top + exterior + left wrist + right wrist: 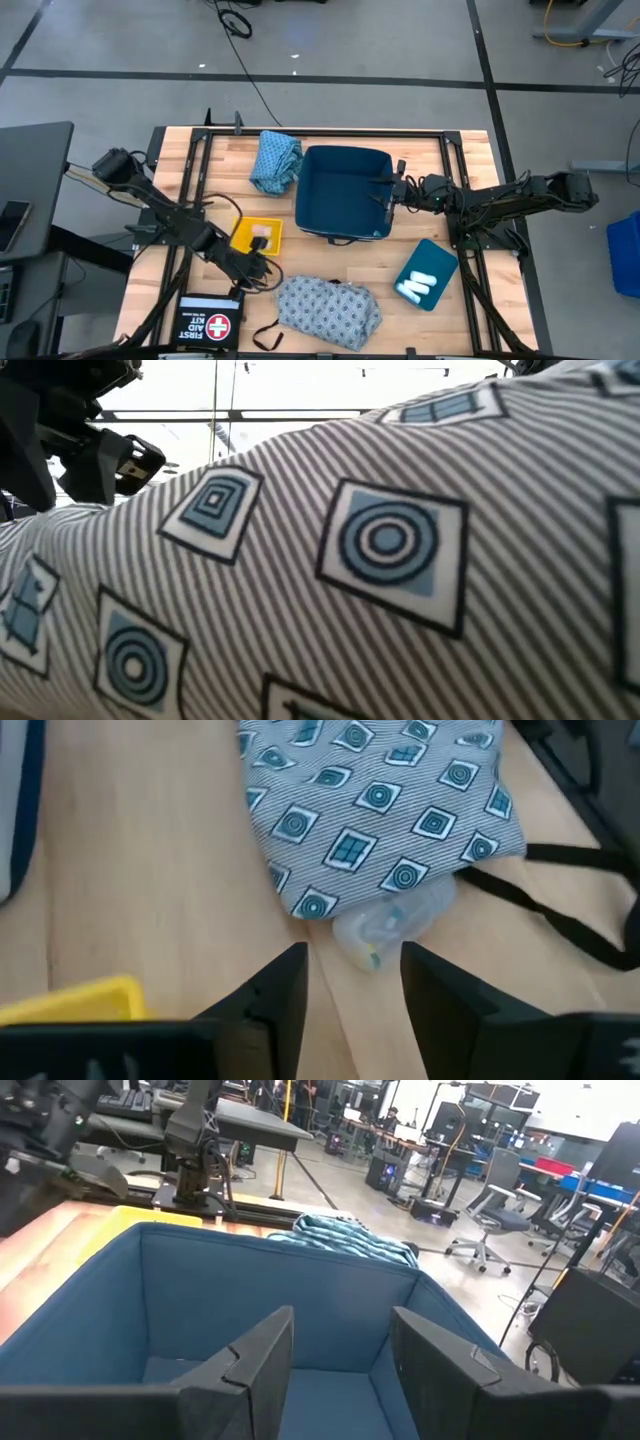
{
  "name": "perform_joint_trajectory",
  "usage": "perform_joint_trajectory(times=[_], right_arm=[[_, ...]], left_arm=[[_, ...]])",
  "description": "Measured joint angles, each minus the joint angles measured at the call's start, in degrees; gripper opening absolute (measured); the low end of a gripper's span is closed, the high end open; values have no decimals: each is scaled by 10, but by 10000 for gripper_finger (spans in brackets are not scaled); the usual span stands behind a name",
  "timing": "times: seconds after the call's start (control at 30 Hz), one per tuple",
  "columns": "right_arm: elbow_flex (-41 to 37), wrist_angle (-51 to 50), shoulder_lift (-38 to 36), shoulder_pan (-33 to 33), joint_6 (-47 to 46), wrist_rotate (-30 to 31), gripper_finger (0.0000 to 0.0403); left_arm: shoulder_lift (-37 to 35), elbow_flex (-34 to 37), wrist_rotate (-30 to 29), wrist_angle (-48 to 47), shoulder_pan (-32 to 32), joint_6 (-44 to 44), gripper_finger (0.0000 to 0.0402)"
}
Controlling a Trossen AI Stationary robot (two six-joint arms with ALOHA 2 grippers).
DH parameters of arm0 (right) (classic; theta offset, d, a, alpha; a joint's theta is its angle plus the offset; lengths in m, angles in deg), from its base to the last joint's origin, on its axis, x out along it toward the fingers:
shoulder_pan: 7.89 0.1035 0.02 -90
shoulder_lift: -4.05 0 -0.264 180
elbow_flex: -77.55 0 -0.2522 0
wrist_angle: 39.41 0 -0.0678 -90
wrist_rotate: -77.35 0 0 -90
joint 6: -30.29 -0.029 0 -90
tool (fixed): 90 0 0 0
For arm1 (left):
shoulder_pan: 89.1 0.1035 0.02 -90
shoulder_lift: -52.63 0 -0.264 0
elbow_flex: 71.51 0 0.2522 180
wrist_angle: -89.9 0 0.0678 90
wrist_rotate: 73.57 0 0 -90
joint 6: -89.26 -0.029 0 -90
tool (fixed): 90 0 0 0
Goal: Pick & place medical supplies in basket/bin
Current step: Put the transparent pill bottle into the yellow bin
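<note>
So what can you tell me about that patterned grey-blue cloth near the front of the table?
The grey-blue cloth is a soft, crumpled bundle of fine-striped fabric printed with blue squares holding rings or grids. It lies on the wooden table, right of the first aid kit. A thin black strap trails from it across the wood. A small clear plastic piece pokes out from under its edge, right in front of the open left gripper, which doesn't touch the cloth.

A first aid kit box point(208, 323) is sitting just below the left gripper point(268, 271), a yellow tray point(257, 235) beside it, holding maybe a packet.
</note>
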Motion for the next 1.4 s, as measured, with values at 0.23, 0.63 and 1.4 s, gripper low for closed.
perform_joint_trajectory(times=[0.23, 0.63, 1.4], right_arm=[[0, -14, 0, 0, -9, 0, 176], [0, -23, 0, 0, -15, 1, 176], [0, -25, 0, 0, -13, 4, 176]], left_arm=[[59, -40, 5, -34, -4, -28, 208], [89, -72, 13, -35, -7, -132, 224], [172, -115, 16, -32, -10, -206, 223]])
